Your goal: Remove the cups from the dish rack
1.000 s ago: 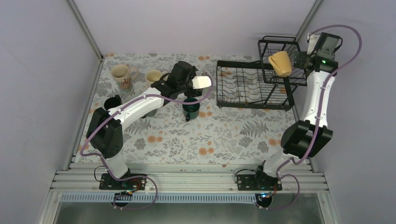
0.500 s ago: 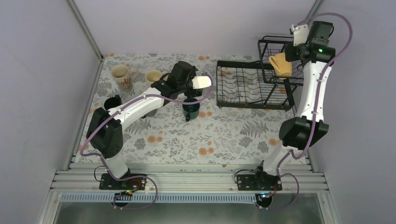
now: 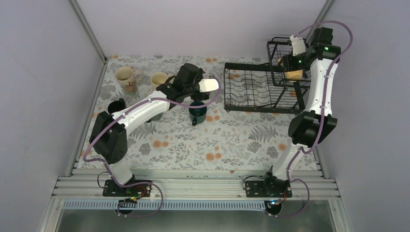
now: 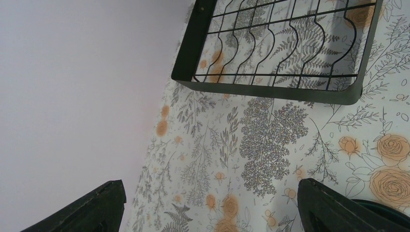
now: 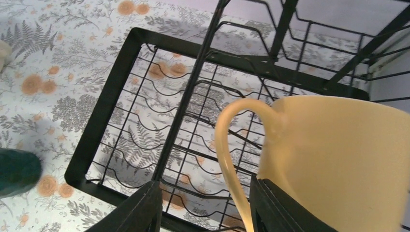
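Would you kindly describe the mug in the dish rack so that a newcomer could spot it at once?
The black wire dish rack stands at the far right of the table, with a taller basket at its right end. The mug sits in that basket, at the right gripper. It alone is yellow; the other mugs stand on the table.

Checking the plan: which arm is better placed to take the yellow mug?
Right: right hand is at the yellow mug in the dish rack; left hand is open near the teal mug.

No writing can be read; the print on the cream mug (image 3: 126, 79) is too small.
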Action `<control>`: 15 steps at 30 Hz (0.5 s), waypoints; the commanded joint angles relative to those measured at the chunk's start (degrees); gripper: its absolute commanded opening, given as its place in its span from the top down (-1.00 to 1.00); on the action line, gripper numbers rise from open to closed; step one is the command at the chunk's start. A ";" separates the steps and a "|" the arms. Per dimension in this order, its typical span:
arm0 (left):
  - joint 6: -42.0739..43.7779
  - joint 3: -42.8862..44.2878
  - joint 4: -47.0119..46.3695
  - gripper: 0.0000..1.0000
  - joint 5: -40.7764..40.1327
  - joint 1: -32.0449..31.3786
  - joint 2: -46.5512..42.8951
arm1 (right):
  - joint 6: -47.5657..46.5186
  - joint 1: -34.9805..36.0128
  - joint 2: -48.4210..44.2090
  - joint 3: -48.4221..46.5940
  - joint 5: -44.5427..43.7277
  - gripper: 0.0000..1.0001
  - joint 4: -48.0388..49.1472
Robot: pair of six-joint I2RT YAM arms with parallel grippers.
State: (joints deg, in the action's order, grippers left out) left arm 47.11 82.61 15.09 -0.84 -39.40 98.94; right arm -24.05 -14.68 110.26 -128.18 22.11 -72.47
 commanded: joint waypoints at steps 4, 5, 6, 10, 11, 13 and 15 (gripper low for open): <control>-0.67 -0.03 -1.14 -0.77 0.34 -0.24 -2.24 | 0.19 0.70 4.64 -2.87 4.07 0.01 -0.30; -0.69 -0.27 -1.36 -0.77 0.38 -0.29 -2.37 | 0.08 0.68 5.20 -3.28 4.02 0.00 -0.04; -0.58 -0.59 -1.66 -0.77 0.33 -0.27 -2.58 | -0.02 0.70 5.67 -3.33 3.92 0.00 0.57; -0.38 -1.66 -2.26 -0.78 0.36 -0.24 -2.96 | -0.26 0.74 7.46 -4.34 4.00 0.15 1.14; -0.36 -1.83 -2.28 -0.77 0.23 -0.25 -2.93 | -0.29 0.78 8.03 -4.96 4.30 0.26 0.65; -0.26 -1.89 -2.40 -0.77 0.04 -0.24 -2.96 | -0.19 0.79 8.99 -5.86 5.58 0.42 -0.07; -0.18 -2.10 -2.61 -0.77 -0.10 -0.24 -3.05 | 0.00 0.87 8.60 -5.25 5.69 0.53 0.31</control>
State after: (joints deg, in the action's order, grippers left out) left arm 47.13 81.28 14.57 -0.89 -39.40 97.97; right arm -24.58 -14.20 117.82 -132.09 26.55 -72.77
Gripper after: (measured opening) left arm 0.887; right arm 0.280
